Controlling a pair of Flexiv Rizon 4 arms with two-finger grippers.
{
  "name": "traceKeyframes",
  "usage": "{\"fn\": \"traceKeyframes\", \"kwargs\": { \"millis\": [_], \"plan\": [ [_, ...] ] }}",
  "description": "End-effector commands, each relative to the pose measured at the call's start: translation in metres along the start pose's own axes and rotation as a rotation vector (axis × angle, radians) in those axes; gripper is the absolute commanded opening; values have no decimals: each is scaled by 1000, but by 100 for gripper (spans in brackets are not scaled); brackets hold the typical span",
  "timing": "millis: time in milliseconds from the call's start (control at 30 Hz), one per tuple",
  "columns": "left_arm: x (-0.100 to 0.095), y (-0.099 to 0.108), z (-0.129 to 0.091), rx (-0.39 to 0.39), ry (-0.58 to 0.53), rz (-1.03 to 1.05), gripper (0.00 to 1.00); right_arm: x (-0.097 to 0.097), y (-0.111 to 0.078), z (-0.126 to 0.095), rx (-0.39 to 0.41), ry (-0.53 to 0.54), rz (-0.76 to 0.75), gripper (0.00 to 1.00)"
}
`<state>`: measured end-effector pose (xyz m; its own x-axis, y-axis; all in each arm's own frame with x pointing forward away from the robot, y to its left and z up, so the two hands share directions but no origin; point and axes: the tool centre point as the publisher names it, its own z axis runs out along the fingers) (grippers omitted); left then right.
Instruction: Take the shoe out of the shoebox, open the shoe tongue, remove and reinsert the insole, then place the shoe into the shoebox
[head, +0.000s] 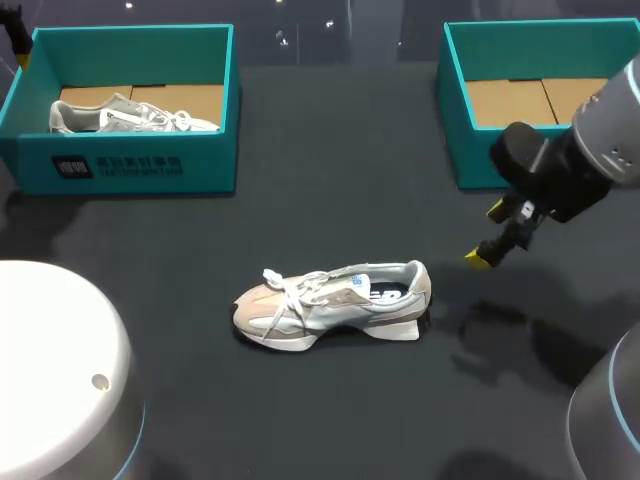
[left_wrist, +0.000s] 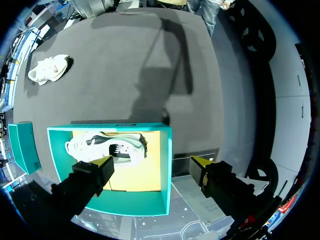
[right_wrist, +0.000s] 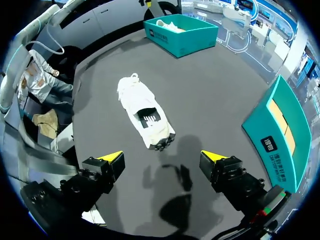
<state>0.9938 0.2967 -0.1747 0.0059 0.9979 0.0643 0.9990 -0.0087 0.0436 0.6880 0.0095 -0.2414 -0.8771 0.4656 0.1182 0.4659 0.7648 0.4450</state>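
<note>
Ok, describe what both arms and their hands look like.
The right arm is a rounded grey link ending in a black wrist. The left arm shows a white domed cap. The left hand and right hand each have two blocky black fingers with bright yellow wedge tips.

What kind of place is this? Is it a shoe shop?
Probably not a shop: it looks like a robot practice table. The right gripper with yellow tips hangs over the dark table. A sneaker lies loose. The left shoebox holds a second shoe, and the right shoebox stands open.
</note>
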Motion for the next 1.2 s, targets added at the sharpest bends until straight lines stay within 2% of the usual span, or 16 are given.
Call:
{"fn": "traceKeyframes", "kwargs": {
  "millis": [33, 133, 367, 500, 900, 967, 1100, 1200],
  "plan": [
    [0, 0, 0, 1, 1, 1, 100, -2, -20, 3, -570, 23, -61, 100],
    [0, 0, 0, 1, 1, 1, 100, -5, -26, 6, -624, 30, -76, 100],
    [0, 0, 0, 1, 1, 1, 100, -11, -30, 16, -636, 22, -112, 100],
    [0, 0, 0, 1, 1, 1, 100, -16, -37, 21, -675, 20, -139, 100],
    [0, 0, 0, 1, 1, 1, 100, -17, -40, 22, -667, 40, -152, 100],
    [0, 0, 0, 1, 1, 1, 100, -18, -40, 27, -638, 41, -166, 100],
    [0, 0, 0, 1, 1, 1, 100, -17, -45, 34, -652, 45, -295, 100],
    [0, 0, 0, 1, 1, 1, 100, -20, -51, 40, -622, 55, -316, 100]
  ]
}}
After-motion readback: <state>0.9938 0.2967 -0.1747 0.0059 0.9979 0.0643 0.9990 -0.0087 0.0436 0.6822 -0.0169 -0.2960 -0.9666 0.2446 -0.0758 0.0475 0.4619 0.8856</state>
